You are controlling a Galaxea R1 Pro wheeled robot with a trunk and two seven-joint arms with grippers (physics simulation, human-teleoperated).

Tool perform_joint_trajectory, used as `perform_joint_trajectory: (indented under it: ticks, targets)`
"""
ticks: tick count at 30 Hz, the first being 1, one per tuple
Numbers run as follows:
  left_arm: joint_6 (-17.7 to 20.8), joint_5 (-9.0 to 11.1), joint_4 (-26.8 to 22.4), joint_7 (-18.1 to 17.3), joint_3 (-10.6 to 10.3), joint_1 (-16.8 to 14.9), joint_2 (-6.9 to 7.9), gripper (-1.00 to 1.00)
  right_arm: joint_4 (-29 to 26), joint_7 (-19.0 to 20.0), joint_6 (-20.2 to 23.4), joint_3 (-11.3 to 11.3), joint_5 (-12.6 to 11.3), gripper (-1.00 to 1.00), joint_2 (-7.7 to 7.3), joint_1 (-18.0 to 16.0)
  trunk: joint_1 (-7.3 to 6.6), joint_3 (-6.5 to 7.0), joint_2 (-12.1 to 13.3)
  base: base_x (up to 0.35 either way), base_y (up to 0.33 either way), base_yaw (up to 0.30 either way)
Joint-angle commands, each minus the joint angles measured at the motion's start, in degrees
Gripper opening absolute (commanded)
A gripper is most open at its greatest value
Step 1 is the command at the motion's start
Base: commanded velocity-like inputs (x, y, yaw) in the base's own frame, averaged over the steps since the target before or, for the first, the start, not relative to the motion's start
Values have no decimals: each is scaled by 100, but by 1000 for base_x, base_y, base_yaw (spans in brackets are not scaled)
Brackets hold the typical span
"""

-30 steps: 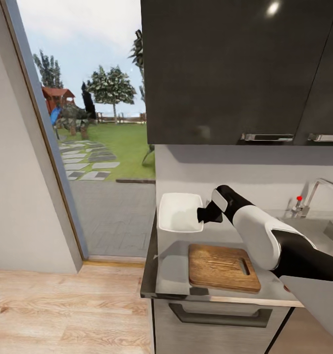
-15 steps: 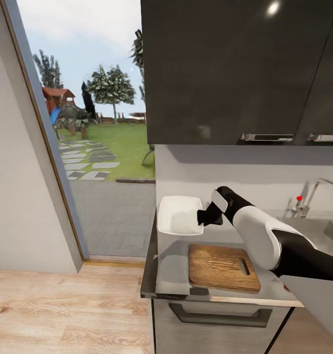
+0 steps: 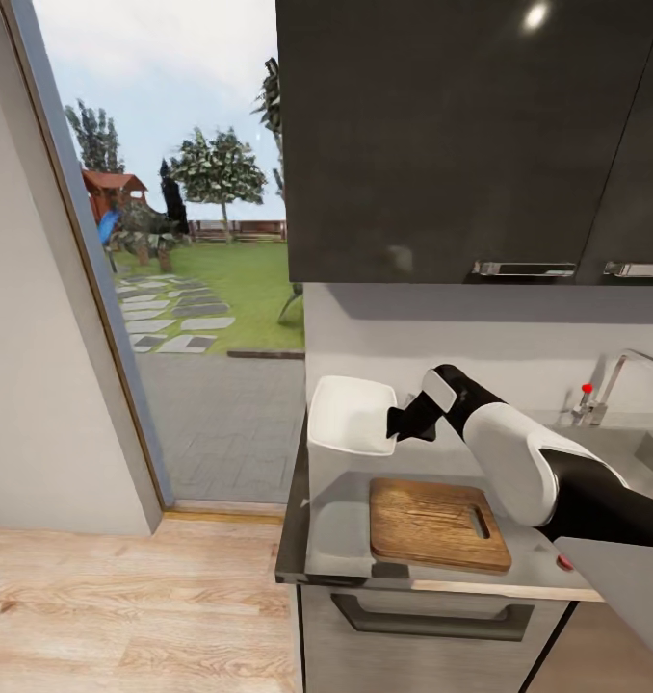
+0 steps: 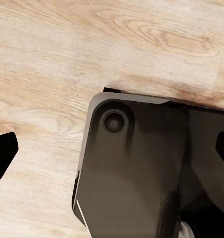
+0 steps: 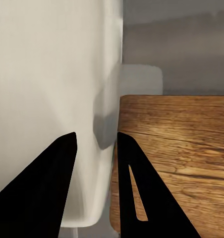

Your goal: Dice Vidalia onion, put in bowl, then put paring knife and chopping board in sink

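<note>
Right end effector [image 3: 401, 424] clamped on the bowl [image 3: 349, 417] rim

The bowl is held tilted, its near edge lifted off the table [image 3: 338, 525], probably so it can be tipped or carried; the chopping board [image 3: 437, 524] lies just beside it. Left end effector [image 4: 112, 148] is spread apart, pointed at the wooden floor [image 4: 67, 59]

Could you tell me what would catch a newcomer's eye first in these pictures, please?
Most striking is the white bowl tipped up at the countertop's far left end, its rim pinched by the right tool. Just in front lies the bare wooden chopping board. To the left, a big window shows a sunny garden.
</note>
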Motion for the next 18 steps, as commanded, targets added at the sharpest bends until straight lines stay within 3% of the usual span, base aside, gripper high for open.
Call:
perform_joint_trajectory:
  ticks: [1, 11, 18]
  targets:
    - [-9, 23, -5, -4, -1, 2, 0, 100, -9, -58, 16, -32, -87, -100, 0, -1, 2, -5, -7, 0, 0, 0]
    - [-9, 23, -5, -4, -1, 2, 0, 100, -2, -59, 17, -30, -110, -100, -7, 0, 2, -5, -7, 11, 0, 0]
    - [-9, 23, -5, -4, -1, 2, 5, 100, 8, -60, 36, -30, -101, -100, 23, -1, 2, -5, -7, 167, 0, 0]
